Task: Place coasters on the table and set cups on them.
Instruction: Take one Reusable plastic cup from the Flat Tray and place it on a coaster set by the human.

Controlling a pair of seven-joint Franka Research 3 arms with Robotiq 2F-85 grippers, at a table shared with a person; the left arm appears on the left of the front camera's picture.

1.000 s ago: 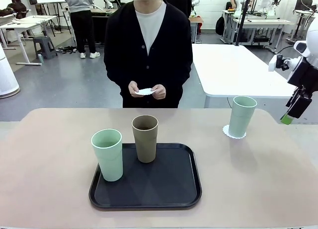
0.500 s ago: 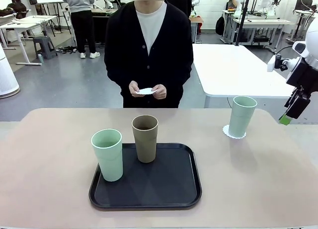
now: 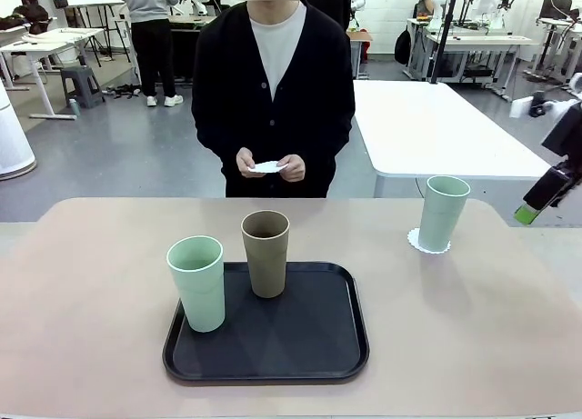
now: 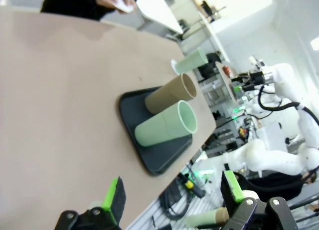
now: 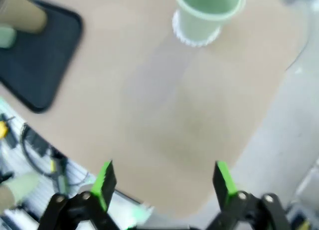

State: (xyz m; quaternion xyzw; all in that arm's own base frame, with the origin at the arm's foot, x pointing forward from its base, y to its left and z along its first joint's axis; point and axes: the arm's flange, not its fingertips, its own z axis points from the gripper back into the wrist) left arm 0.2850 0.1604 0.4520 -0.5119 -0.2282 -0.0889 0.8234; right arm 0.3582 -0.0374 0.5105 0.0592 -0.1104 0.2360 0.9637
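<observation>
A mint cup (image 3: 443, 212) stands on a lacy white coaster (image 3: 428, 245) at the table's (image 3: 91, 255) far right. A second mint cup (image 3: 197, 283) and a brown cup (image 3: 265, 253) stand upright on the black tray (image 3: 300, 346). The person at the far side holds a white coaster (image 3: 266, 167) in both hands. My right gripper (image 3: 529, 208) hangs open and empty to the right of the far cup; its wrist view looks down on that cup (image 5: 207, 13) and coaster (image 5: 197, 39) beyond the gripper (image 5: 163, 185). My left gripper (image 4: 172, 195) is open and empty, off the table's edge.
The tray (image 4: 159, 152) sits near the table's front middle, with both cups (image 4: 167, 124) toward its left and far side. Bare tabletop lies left of the tray and between the tray and the far right cup. A white table (image 3: 436, 128) stands behind.
My right arm has drawn back slightly to the right, away from the mint cup on its coaster. The cups, the tray and the person's hands have stayed put.
</observation>
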